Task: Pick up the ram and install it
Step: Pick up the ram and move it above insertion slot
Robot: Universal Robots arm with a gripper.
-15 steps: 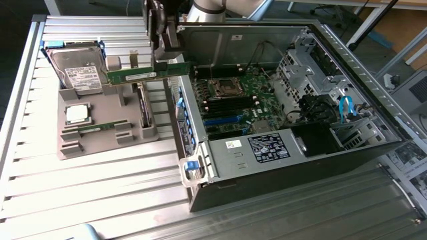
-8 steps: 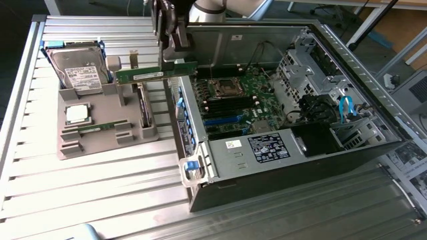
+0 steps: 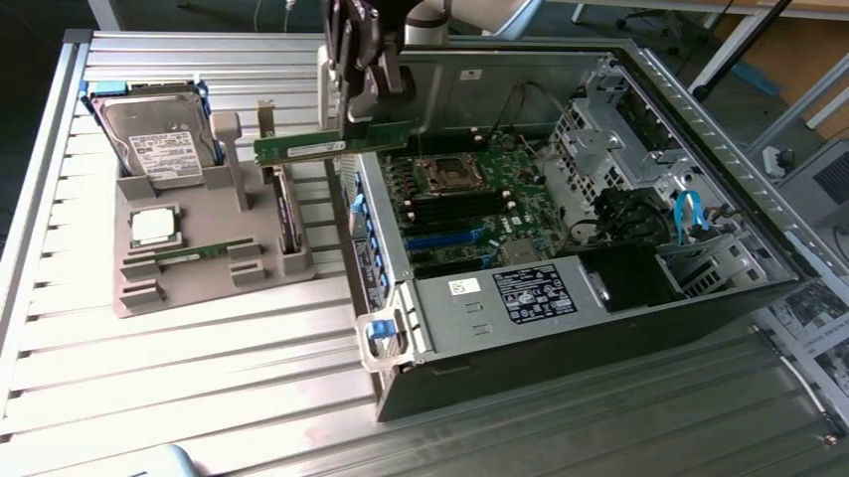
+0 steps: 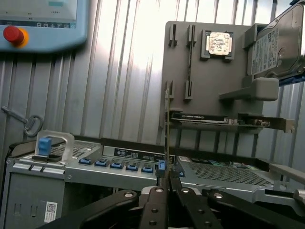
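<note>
Green, thin memory stick [image 3: 312,149] clamped between shut fingers of black gripper [image 3: 361,124], upper centre, over wall of open grey computer case [image 3: 558,368].

The ram [image 3: 332,147] is a thin green stick held aloft and level. In the exterior view its long axis runs from 9 to 3 o'clock, clamped toward the 3 o'clock end.

gripper [image 3: 361,117]: the exterior view's top edge cuts off its upper body.
ram [image 4: 167,133]: you see it edge-on in the wrist view, with its held end hidden between the clamping fingers [image 4: 153,205].
hard drive [image 4: 279,40]: cropped by the wrist picture's edge.
pendant [image 4: 43,28]: screen partly cropped.
case label [image 3: 531,295]: print too small to read.
</note>
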